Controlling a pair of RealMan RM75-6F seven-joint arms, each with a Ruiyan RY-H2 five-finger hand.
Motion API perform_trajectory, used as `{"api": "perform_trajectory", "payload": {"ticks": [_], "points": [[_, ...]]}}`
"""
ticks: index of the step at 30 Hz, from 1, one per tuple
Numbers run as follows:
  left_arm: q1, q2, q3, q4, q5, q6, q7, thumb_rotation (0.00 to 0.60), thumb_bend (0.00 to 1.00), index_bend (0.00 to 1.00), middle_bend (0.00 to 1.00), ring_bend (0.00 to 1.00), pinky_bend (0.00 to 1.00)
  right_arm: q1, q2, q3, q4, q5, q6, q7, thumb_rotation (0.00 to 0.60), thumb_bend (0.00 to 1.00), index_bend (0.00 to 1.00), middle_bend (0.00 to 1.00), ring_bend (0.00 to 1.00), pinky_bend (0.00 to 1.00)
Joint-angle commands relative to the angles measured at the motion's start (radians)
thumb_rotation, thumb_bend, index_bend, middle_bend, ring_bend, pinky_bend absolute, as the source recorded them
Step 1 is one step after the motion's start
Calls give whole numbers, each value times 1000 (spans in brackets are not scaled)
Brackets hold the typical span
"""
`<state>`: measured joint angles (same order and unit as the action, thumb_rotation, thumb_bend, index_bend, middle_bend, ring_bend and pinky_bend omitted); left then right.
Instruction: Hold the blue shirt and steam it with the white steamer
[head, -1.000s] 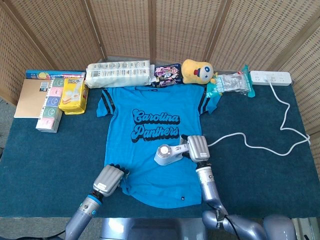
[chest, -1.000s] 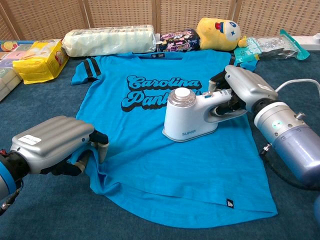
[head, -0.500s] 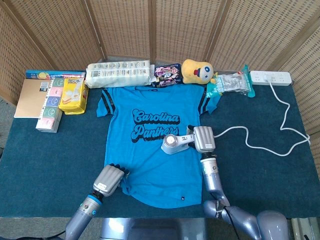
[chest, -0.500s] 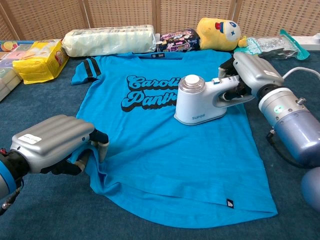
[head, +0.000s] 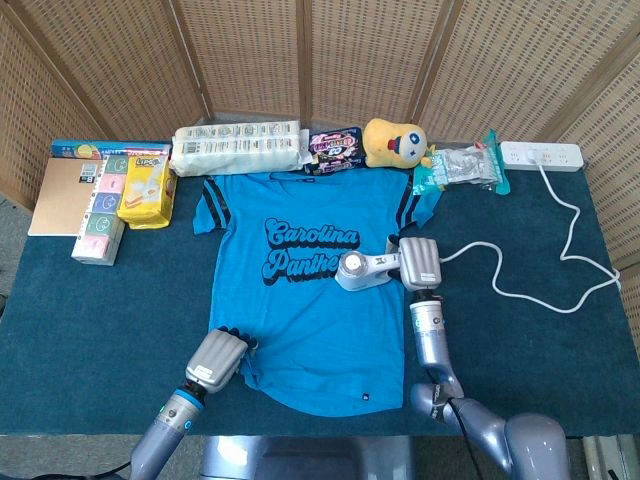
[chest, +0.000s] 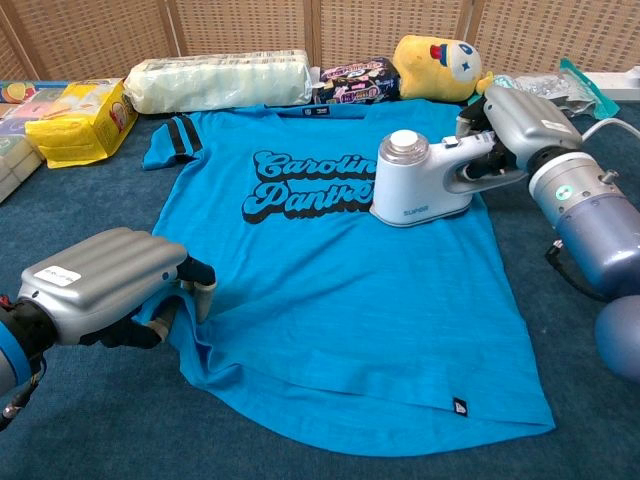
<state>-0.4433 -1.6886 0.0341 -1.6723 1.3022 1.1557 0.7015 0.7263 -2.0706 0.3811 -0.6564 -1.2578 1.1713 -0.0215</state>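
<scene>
steamer further up flat shirt

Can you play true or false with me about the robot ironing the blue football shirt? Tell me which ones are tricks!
1. The right hand holds the white steamer by its handle. True.
2. The steamer sits on the bottom hem of the blue shirt. False: it sits up by the black lettering, near the chest.
3. The left hand grips the shirt's lower left corner. True.
4. The yellow plush toy lies on top of the shirt. False: it sits on the table beyond the collar.
5. The steamer's white cord runs to a power strip at the table's far right corner. True.
</scene>
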Motion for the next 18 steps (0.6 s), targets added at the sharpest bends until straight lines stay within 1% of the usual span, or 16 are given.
{"api": "perform_trajectory", "payload": {"ticks": [1,6,12,18], "points": [[0,0,0,0,-1,0,1,600,656,520,544,483,496,15,-2,12,39,12,-11,6,600,401,744,716,758,720],[0,0,-2,-1,-3,1,2,600,656,521,544,483,496,32,-2,28,85,28,-20,16,600,399,744,716,758,720],[-1,-3,0,-1,-4,0,5,600,656,521,544,483,496,43,-6,32,116,40,-33,23,600,398,745,716,758,719],[0,-4,0,-2,-6,2,7,600,656,521,544,483,495,53,-19,7,101,24,-40,28,600,396,744,716,758,718]]}}
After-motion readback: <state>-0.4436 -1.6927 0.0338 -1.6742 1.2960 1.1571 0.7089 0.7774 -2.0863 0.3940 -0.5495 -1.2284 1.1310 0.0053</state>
